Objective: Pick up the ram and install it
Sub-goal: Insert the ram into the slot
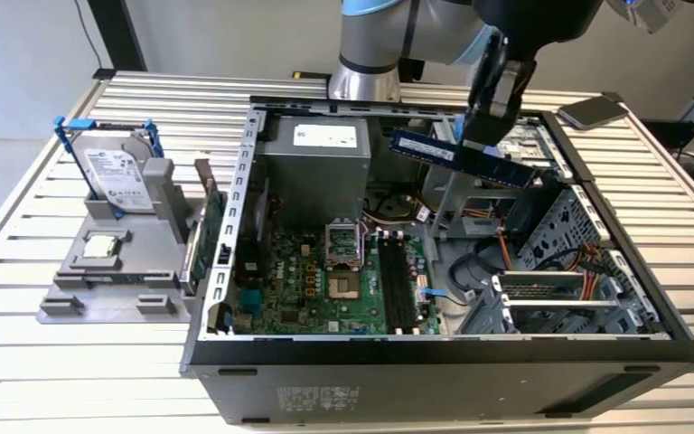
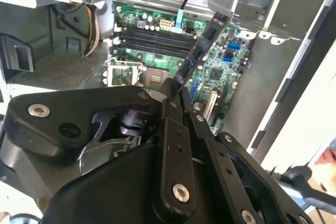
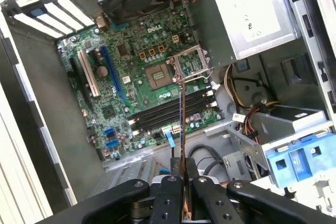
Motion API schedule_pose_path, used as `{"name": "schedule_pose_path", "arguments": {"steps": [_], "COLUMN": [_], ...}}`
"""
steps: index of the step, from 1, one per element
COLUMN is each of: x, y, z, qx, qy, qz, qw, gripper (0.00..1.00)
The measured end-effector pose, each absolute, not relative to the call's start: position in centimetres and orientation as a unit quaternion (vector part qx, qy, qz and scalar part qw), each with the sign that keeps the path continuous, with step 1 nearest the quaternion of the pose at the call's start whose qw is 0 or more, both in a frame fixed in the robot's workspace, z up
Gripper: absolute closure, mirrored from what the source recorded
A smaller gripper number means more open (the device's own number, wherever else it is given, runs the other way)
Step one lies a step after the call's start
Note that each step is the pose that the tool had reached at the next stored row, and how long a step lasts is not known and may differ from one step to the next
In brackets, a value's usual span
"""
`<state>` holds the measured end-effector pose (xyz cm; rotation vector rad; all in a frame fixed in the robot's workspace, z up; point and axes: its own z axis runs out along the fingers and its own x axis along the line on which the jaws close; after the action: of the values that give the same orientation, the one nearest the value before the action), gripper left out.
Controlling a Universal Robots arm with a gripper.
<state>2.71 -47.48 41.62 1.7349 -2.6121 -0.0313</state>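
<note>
The ram (image 1: 462,155) is a long blue-green stick with dark chips. It hangs in the air over the far part of the open computer case (image 1: 444,357), with my gripper (image 1: 490,122) shut on its upper edge. In the second wrist view the ram (image 2: 202,45) sticks out from between the black fingers (image 2: 173,124) towards the motherboard. Seen edge-on in the first wrist view, the ram (image 3: 182,124) is a thin line above the black memory slots (image 3: 168,111). Those slots (image 1: 396,280) lie on the green motherboard (image 1: 311,280), well below the stick.
A grey stand (image 1: 112,271) at the exterior view's left holds a hard drive (image 1: 118,176) in a blue frame and a square silver chip (image 1: 104,244). A green expansion card (image 1: 209,235) stands beside the case. Inside are a power supply (image 1: 311,154), cables and a drive cage (image 1: 564,289).
</note>
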Motion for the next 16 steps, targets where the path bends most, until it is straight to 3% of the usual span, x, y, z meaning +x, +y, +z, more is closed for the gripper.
{"name": "schedule_pose_path", "arguments": {"steps": [16], "x": [2.71], "y": [-47.48], "z": [41.61], "qx": [0.466], "qy": [-0.884], "qz": [-0.01], "qw": [0.002], "gripper": [1.0]}}
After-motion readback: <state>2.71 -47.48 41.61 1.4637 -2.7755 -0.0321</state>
